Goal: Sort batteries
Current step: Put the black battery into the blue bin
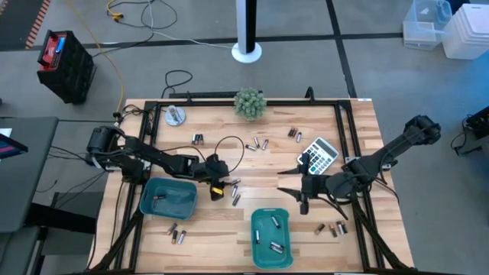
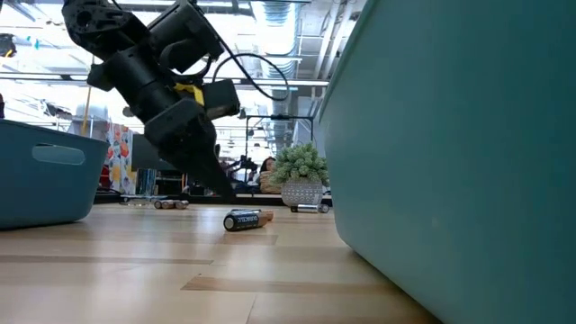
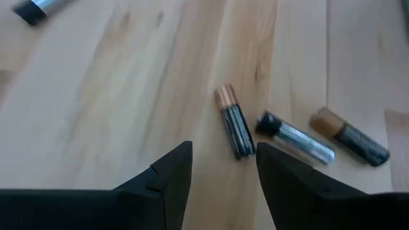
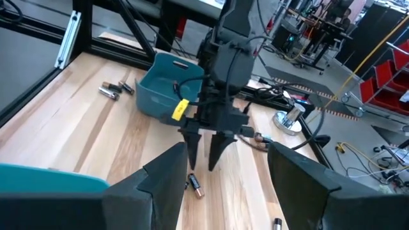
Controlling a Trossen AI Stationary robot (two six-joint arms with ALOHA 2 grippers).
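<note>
Several batteries lie loose on the wooden table. Three of them, a dark one with a coppery end (image 3: 233, 124), a silvery one (image 3: 295, 135) and another dark one (image 3: 350, 135), lie side by side just ahead of my left gripper (image 3: 223, 176). That gripper (image 1: 221, 188) is open and slants down beside the left teal tray (image 1: 168, 197), with nothing between its fingers. My right gripper (image 1: 299, 189) is open in the air beyond the right teal tray (image 1: 271, 237), and it holds nothing. The left tray holds one battery, the right tray a few.
A grey calculator (image 1: 321, 153) lies at the right, a small potted plant (image 1: 250, 103) at the far edge, a round metal thing (image 1: 175, 115) at the far left. More batteries lie near the far middle (image 1: 256, 143), near left (image 1: 177, 234) and near right (image 1: 330, 228).
</note>
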